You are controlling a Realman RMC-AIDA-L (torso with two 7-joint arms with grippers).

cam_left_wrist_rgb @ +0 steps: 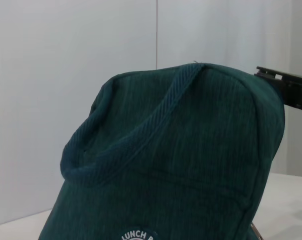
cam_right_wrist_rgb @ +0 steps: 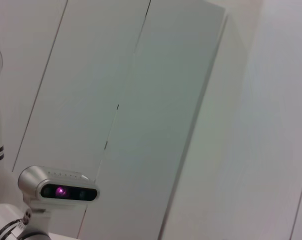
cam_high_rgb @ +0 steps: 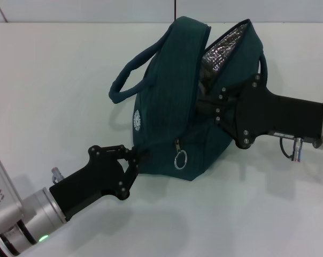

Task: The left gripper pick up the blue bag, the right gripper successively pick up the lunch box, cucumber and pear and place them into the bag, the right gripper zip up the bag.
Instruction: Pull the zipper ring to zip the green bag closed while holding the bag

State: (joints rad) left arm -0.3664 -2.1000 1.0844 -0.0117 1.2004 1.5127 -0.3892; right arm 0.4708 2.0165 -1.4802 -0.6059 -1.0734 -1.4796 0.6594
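Bag (cam_high_rgb: pixel 172 101) sat near the middle of the table (cam_high_rgb: pixel 54 85), tipped on its side with its mouth facing up and to the right, silver lining (cam_high_rgb: pixel 225 48) showing in the gap. Left gripper (cam_high_rgb: pixel 133 160) reached in from the near left, and its jaws were pinched shut on the bag's near bottom corner, just left of the zip ring (cam_high_rgb: pixel 181 159). Right gripper (cam_high_rgb: pixel 207 104) came in from the right with its fingers pushed into the open mouth; they were closed, most likely on something, but I could not tell from where I stood what it was. No lunch box, cucumber or pear was to be seen on the table, so by my reckoning they were inside already or out of sight.

The left wrist view showed the bag's cloth side, a handle (cam_left_wrist_rgb: pixel 126 135), part of a printed label and, at the right edge, part of the right gripper.

To my mind this was a placing step. Doing it well would mean the left gripper holding its corner firm so the mouth stayed wide, while the right let go deep inside and backed out straight along the opening, clear of the lining and far handle (cam_high_rgb: pixel 263 61). Only then should it go for the zip.
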